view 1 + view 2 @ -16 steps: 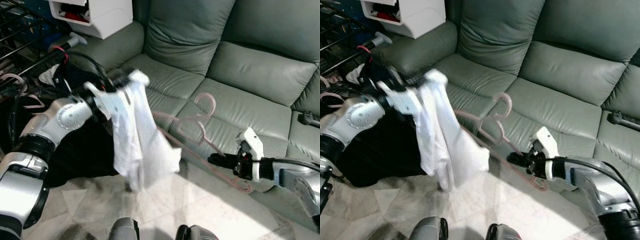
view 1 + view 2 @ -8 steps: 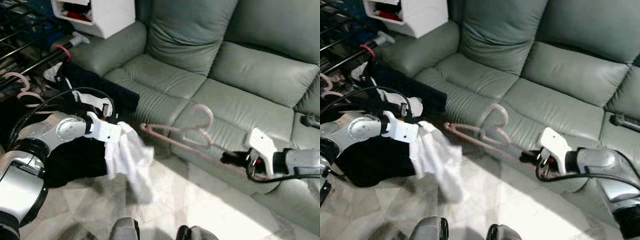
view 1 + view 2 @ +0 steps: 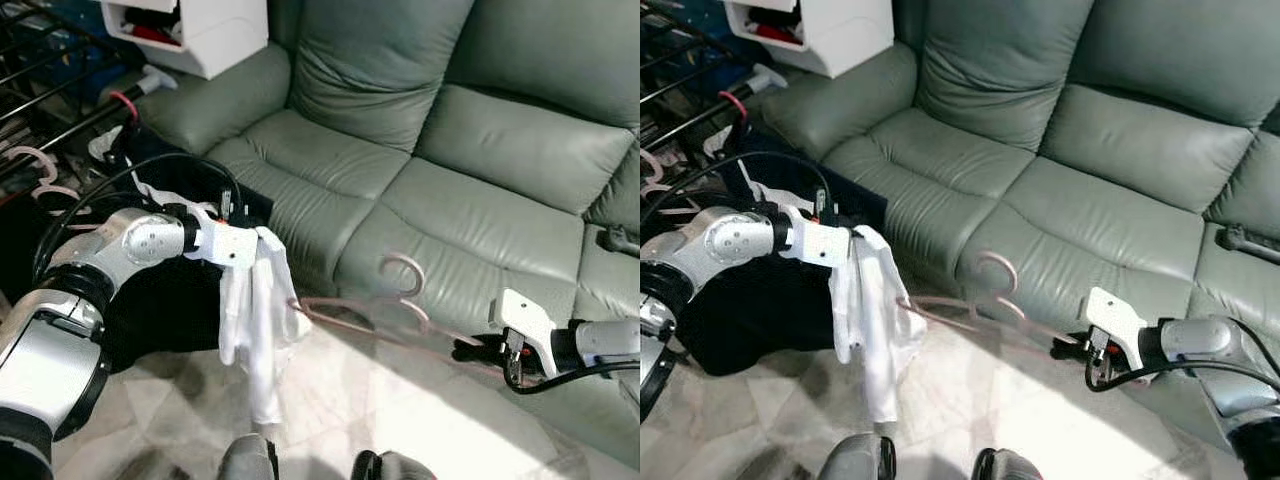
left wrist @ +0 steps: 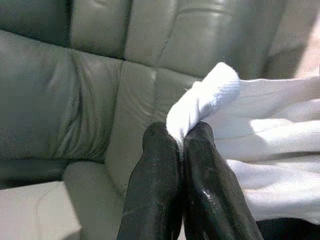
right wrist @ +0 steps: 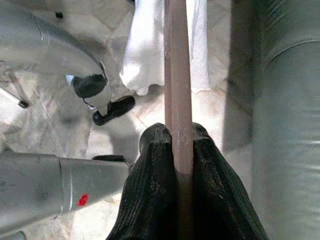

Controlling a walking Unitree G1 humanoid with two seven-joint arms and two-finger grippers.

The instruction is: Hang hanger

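A pink plastic hanger (image 3: 385, 300) lies nearly level in front of the sofa, its hook (image 3: 403, 272) pointing up. My right gripper (image 3: 478, 350) is shut on its right end, and the bar (image 5: 178, 75) runs between the fingers (image 5: 150, 165). The hanger's left end reaches in front of the edge of a white garment (image 3: 256, 325) that hangs limp from my left gripper (image 3: 262, 236). That gripper is shut on a fold of the white cloth (image 4: 200, 100), with the fingers (image 4: 155, 185) pressed together.
A grey-green leather sofa (image 3: 440, 150) spans the back. A black cloth (image 3: 170, 290) is draped at the left under my left arm. A dark drying rack (image 3: 50, 110) with pink hangers (image 3: 40, 170) stands far left, and a white box (image 3: 190, 30) sits behind it.
My left gripper has lowered the white garment, so it hangs straighter at the hanger's left end. My right gripper and the hanger have sunk slightly lower.
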